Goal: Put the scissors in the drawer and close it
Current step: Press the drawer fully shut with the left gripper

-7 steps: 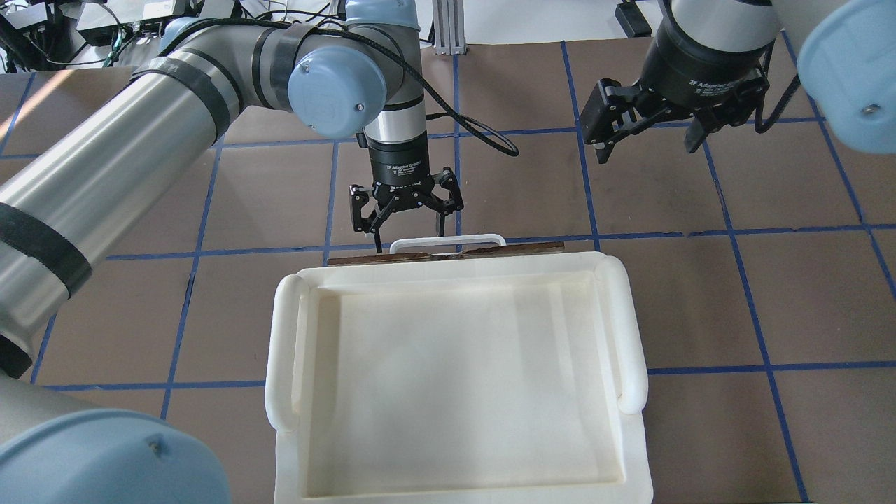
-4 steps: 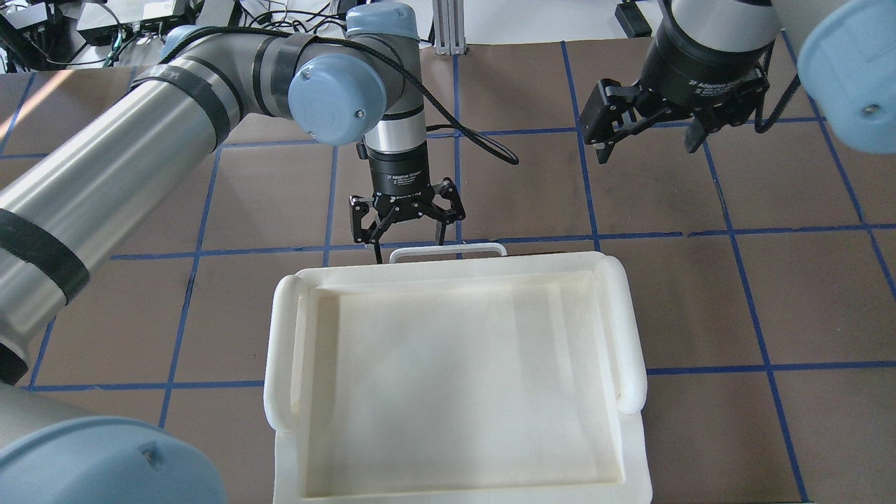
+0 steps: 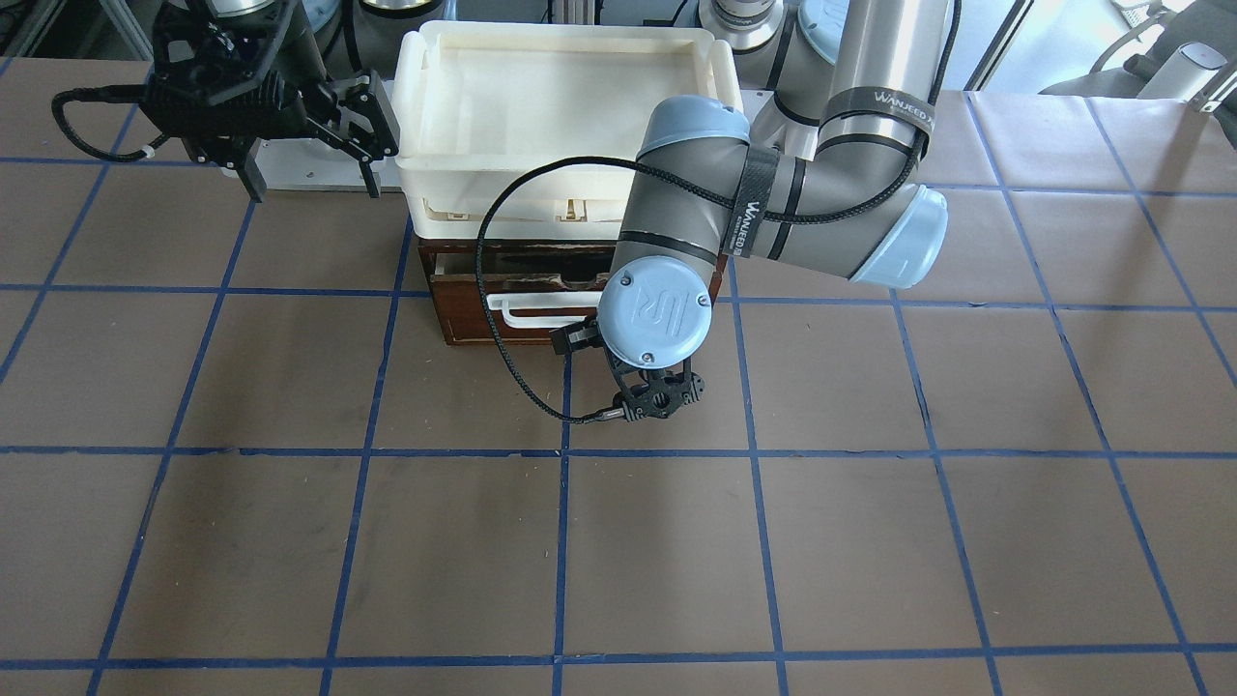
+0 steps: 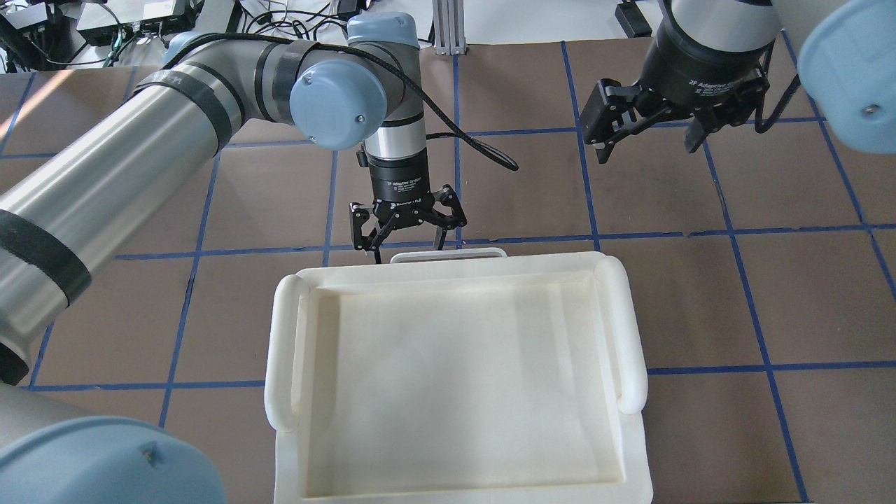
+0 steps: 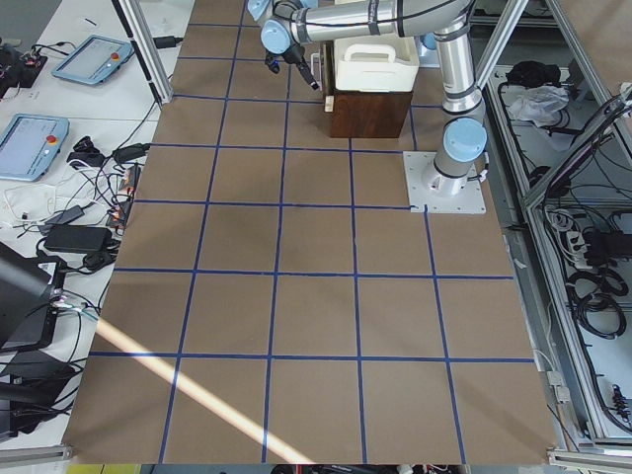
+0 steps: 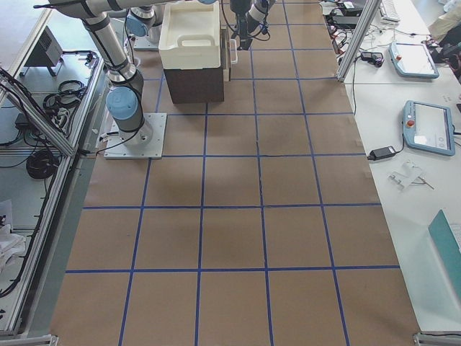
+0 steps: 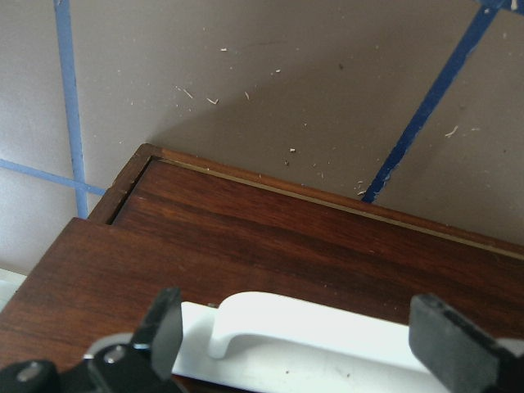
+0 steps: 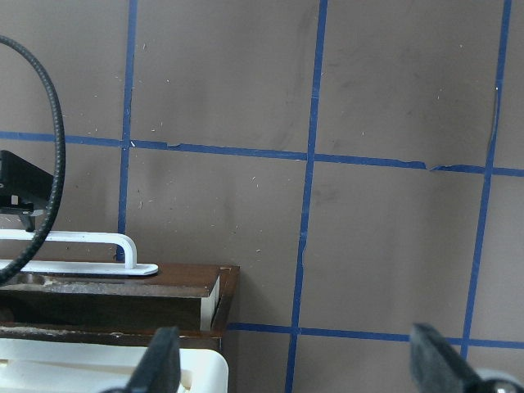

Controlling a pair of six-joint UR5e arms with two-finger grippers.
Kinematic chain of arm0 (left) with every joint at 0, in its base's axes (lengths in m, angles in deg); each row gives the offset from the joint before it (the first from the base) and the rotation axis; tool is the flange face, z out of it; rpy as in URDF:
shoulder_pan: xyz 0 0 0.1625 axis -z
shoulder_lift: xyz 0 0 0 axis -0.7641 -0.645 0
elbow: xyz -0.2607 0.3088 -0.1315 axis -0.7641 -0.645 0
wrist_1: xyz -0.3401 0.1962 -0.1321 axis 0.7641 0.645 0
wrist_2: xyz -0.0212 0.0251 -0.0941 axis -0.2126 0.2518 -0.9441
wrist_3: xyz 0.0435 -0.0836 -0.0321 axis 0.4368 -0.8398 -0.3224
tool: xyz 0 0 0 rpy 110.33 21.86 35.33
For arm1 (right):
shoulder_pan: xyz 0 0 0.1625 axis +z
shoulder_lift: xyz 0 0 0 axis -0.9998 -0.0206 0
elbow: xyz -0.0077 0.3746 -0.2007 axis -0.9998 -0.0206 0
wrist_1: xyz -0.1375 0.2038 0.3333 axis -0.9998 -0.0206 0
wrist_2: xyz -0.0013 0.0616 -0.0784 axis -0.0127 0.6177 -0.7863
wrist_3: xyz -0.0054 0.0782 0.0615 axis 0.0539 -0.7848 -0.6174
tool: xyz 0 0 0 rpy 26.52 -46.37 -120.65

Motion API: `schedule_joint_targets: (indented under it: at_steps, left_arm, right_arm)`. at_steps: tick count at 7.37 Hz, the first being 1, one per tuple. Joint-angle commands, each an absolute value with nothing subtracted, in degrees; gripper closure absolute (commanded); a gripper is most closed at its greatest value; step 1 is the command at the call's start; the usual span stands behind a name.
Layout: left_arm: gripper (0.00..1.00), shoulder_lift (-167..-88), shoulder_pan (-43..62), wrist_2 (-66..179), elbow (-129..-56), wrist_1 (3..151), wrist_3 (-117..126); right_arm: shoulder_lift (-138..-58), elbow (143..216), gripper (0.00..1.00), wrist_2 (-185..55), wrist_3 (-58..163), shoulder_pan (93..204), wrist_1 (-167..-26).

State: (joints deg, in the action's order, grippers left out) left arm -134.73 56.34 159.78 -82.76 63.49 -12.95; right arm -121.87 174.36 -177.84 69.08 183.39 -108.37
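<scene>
The drawer has a dark reddish-brown front and a white bar handle. It sits in a brown cabinet under the cream bin. In the overhead view only its handle shows past the bin's edge. In the right wrist view a thin strip of its pale side shows. My left gripper is open, its fingers either side of the handle's left part, close against the front. My right gripper is open and empty, high at the far right. The scissors are hidden in every view.
A cream-white plastic bin sits on top of the cabinet and covers it from above. The brown table has blue tape lines. My left arm's black cable loops in front of the drawer.
The drawer front has slid back under the bin's edge until only the handle shows from above. My left gripper has moved with it towards the cabinet. The right arm has not moved.
</scene>
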Motion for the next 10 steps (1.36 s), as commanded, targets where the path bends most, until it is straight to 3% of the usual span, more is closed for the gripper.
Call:
schedule_joint_targets:
  at_steps: [1, 10]
  left_arm:
    - [0.00, -134.4, 56.3, 159.5, -83.0, 64.1, -13.0]
    - [0.00, -134.1, 56.4, 159.6, -84.4, 65.9, -12.9]
  right_arm:
    - [-121.9, 174.4, 0.00, -177.8, 69.1, 183.4, -108.4]
    - [-121.9, 174.4, 0.00, -177.8, 69.1, 183.4, -108.4]
